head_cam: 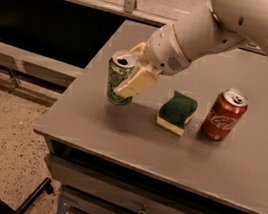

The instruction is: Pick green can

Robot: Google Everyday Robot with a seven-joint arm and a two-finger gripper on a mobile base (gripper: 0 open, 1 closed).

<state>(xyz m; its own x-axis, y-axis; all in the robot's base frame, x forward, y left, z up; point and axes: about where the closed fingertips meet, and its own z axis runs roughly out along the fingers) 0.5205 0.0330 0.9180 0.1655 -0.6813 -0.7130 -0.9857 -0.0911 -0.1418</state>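
The green can [116, 82] is light green with darker markings and a silver top with a pull-tab opening. It hangs a little above the grey table [120, 132], slightly tilted, with its shadow below it. My gripper [130, 70] is shut on the green can: one cream finger [137, 81] lies across its right side, the other is behind the can near its top. The white arm comes in from the upper right.
A green-and-yellow sponge [177, 113] lies right of the can. A red Coca-Cola can [224, 115] stands upright further right. The table's left and front edges are close to the can. Drawers sit below the tabletop; a metal rail runs behind.
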